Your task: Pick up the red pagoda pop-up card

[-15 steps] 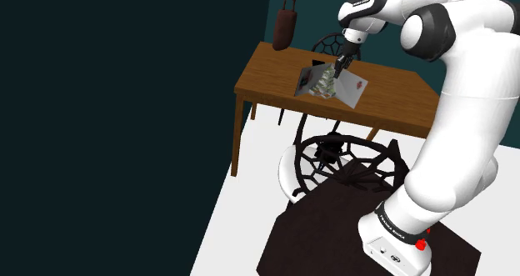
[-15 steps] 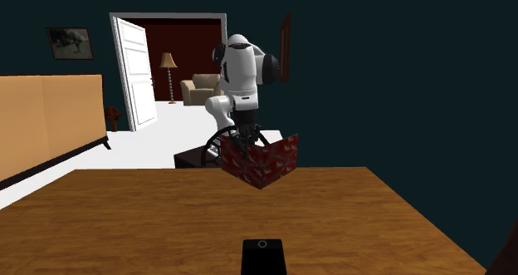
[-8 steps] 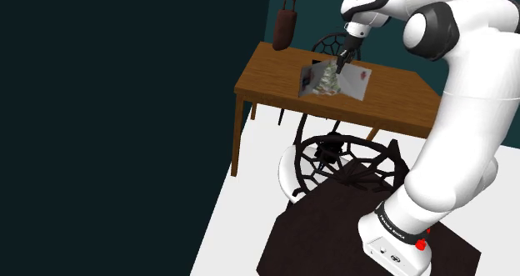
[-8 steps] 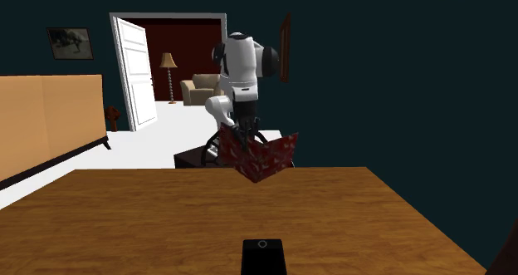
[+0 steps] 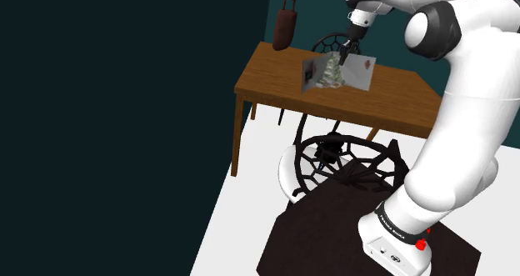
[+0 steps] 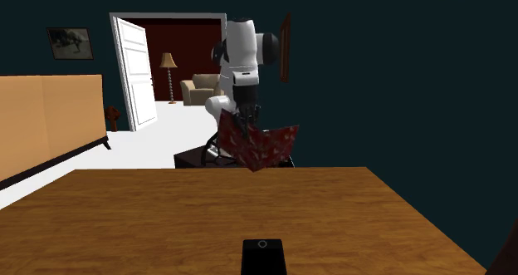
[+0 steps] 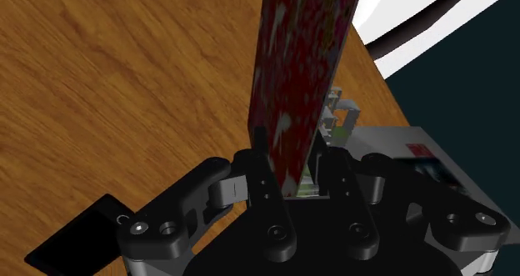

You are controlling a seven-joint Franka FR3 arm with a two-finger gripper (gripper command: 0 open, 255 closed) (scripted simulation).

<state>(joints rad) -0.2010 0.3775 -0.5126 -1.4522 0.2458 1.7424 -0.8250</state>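
The pop-up card (image 5: 337,72) is a folded card with red patterned covers and a pale green-grey pagoda inside. It hangs above the wooden table (image 5: 375,107), clear of the top. My black gripper (image 5: 343,56) is shut on its upper edge. From across the table the card (image 6: 261,144) shows its red outer faces, with the gripper (image 6: 246,122) above it. In the wrist view a red panel (image 7: 304,66) is clasped between the fingers (image 7: 262,162) of the gripper (image 7: 293,168), and the pagoda's pale layers sit behind it.
A small black flat device (image 6: 262,257) lies on the table (image 6: 207,215) at the edge far from the arm. A dark wire chair (image 5: 342,162) stands between the stand and the table. A brown object (image 5: 284,24) hangs on the wall behind.
The gripper has risen with the card held in it. The card has come up off the tabletop and now hangs higher.
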